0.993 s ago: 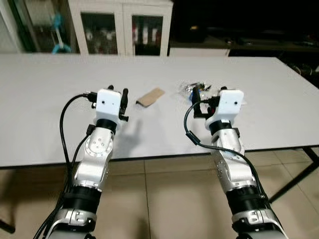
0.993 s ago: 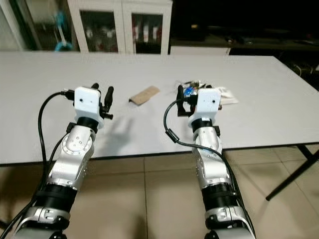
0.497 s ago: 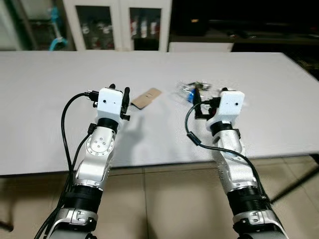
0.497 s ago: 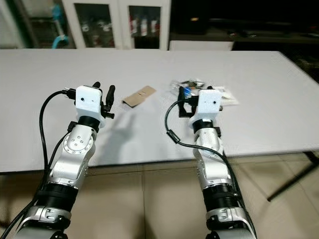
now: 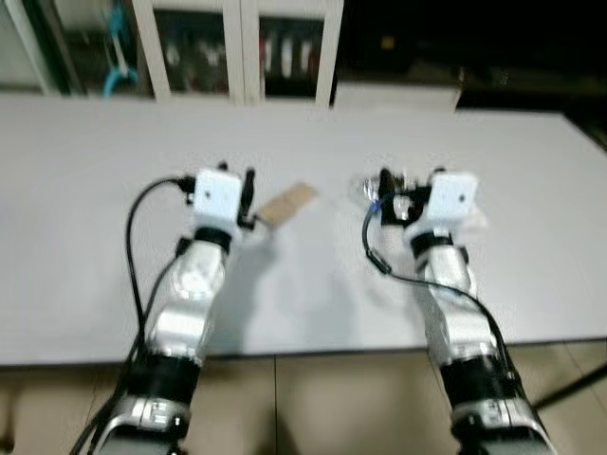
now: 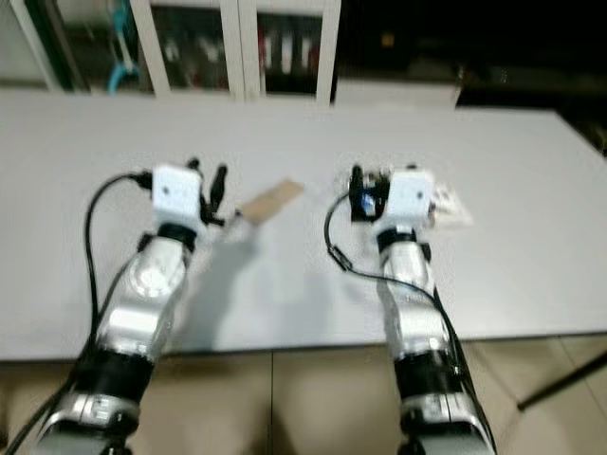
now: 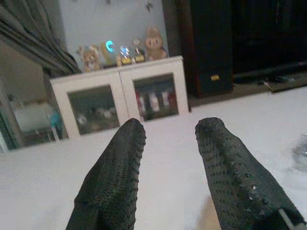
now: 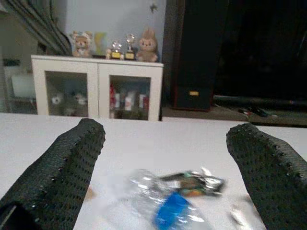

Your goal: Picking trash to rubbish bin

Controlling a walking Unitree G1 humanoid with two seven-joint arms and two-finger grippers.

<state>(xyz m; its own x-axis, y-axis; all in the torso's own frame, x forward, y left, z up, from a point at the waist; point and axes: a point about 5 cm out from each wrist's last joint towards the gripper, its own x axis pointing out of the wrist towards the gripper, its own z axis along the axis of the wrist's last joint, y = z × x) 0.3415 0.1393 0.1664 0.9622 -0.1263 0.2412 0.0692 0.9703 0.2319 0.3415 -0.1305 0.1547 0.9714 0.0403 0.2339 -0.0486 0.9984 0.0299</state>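
A flat brown cardboard scrap (image 6: 269,200) lies on the white counter (image 6: 512,227). Near it on the robot's right rests a crumpled clear plastic wrapper with blue print (image 8: 172,203).

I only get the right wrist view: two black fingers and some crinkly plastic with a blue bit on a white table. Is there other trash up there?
Observer: Yes. A brown cardboard scrap lies on the table, to the left of your plastic.
Operator: Is the other arm anywhere near that?
Observer: The left gripper is over the table just left of the scrap, open and holding nothing.
Operator: Anything on the other side of the plastic?
Observer: A white paper lies just right of the right gripper, which is open in front of the plastic.
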